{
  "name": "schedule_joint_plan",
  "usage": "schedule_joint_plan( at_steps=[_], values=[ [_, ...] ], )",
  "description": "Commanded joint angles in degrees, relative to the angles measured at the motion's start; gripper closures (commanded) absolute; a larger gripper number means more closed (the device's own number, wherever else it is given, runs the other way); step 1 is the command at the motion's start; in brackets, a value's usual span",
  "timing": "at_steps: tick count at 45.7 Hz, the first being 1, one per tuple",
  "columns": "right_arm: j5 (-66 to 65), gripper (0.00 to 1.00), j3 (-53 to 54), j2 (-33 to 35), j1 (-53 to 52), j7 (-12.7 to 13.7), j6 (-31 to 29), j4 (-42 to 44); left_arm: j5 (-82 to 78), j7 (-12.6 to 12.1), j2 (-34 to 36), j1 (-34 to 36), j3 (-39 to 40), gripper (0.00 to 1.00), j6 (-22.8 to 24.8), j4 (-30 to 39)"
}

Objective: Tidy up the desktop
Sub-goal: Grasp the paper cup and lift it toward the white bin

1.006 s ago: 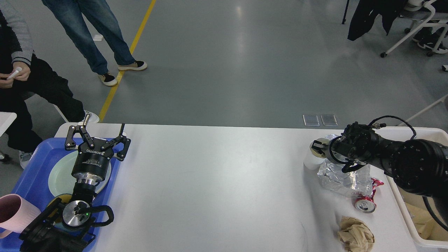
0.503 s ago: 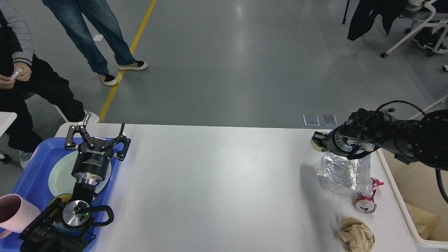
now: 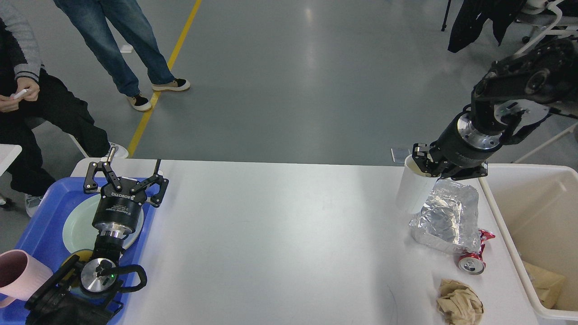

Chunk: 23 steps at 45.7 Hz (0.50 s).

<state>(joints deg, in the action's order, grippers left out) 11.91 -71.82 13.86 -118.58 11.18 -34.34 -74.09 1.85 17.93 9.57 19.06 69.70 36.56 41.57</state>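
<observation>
The desktop (image 3: 280,234) is a large white table. At its far right my right gripper (image 3: 427,164) is shut on the rim of a white paper cup (image 3: 412,192), which hangs tilted beside a crumpled foil container (image 3: 447,216). A crushed red can (image 3: 473,258) lies against the foil's near side, and a wad of brown paper (image 3: 459,301) lies closer to the front edge. My left gripper (image 3: 125,179) stands open over the blue tray (image 3: 43,212) at the far left, with nothing between its fingers.
The blue tray carries a pale green plate (image 3: 74,230) and a pink mug (image 3: 18,275). A cream bin (image 3: 537,212) stands off the table's right edge with brown paper inside. Two people are beyond the far left corner.
My right arm has swung up and back, and the white cup has come up off the table with the gripper. The left arm has not moved.
</observation>
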Motion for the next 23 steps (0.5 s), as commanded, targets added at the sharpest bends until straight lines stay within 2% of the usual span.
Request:
schedule_joint_plan(
  at_steps=[1,7,13,23],
  values=[
    [-0.3,1.0,-0.2,2.5,-9.9,0.1,-3.5,-8.9,0.0,0.0,0.0,0.0,0.0,0.04,0.0,0.0],
    [-0.7,1.0,-0.4,3.9,-17.6,0.4,-5.1,-16.1,0.0,0.0,0.0,0.0,0.0,0.04,0.0,0.0],
    [-0.6,1.0,-2.4,5.1,-20.6,0.3,-5.5,-19.3,0.0,0.0,0.0,0.0,0.0,0.04,0.0,0.0],
    [0.1,1.0,-10.1,5.3,-22.0,-0.6,-1.8,-19.8,0.0,0.0,0.0,0.0,0.0,0.04,0.0,0.0]
  ],
)
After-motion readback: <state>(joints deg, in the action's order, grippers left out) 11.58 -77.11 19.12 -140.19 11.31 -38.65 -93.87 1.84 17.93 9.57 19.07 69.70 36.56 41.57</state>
